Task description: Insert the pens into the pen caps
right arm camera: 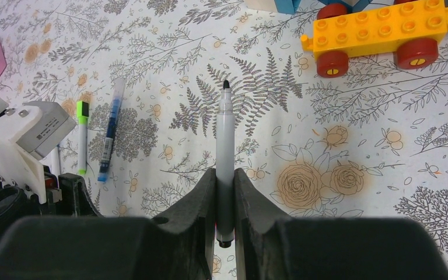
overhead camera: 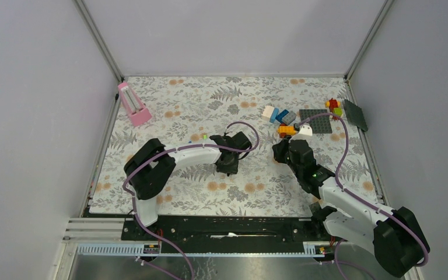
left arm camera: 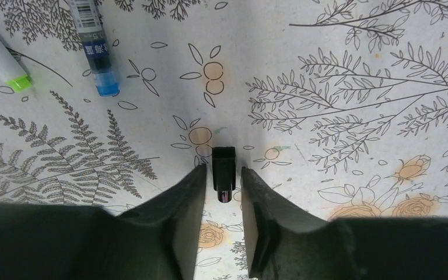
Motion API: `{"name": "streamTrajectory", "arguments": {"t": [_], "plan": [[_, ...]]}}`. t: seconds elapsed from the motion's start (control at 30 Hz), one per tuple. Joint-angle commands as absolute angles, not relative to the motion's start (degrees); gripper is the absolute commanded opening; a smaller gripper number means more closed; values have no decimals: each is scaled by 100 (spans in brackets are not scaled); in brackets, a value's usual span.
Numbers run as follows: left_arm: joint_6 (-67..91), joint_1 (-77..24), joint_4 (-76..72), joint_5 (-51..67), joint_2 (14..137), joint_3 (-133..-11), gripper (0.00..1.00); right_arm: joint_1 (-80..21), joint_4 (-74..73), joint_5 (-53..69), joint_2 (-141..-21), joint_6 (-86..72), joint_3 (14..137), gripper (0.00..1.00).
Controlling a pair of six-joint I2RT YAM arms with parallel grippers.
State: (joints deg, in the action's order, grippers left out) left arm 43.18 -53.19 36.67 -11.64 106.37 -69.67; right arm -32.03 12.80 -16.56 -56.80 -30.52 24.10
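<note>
- Gripping a white pen [right arm camera: 224, 128] by its rear end, the right gripper [right arm camera: 224, 175] has both fingers pressed flat against the barrel.
- This pen's black tip is bare and points away from the wrist, above the flowered table [overhead camera: 181, 198].
- The left gripper [left arm camera: 223, 172] hangs low over the middle of the table, its jaws a little apart.
- A black cap [left arm camera: 223, 160] lies on the table between those jaws, with a thin gap showing on each side, so nothing is held.
- The cap's square end points away from the left wrist.
- A green-ended pen [left arm camera: 3, 61] and a blue pen [left arm camera: 96, 52] lie side by side on the table, close together but apart, just to the far left of the left gripper.
- Both of these pens also show in the right wrist view, beside the left arm's white camera block [right arm camera: 23, 140].
- Toy bricks [overhead camera: 286, 116] sit at the far right of the table, and a yellow wheeled one [right arm camera: 379, 32] is nearest the held pen's tip.
- A pink stand [overhead camera: 133, 105] sits at the far left corner.
</note>
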Motion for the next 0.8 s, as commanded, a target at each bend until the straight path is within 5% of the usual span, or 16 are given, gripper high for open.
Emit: {"name": "streamTrajectory", "arguments": {"t": [0.0,0.53,0.77], "plan": [[4160,-5350,3735,-1309,10617,-7167,38,-3129,1529,-1574,-5674,-3100,2402,0],[4131,-5359,3814,-1414,10836,-7366,35,-3076,1529,-1503,-5669,-3117,2391,0],[4172,-5356,3840,-1322,10831,-7272,4,-3045,1571,-1396,-5678,-3093,2371,0]]}}
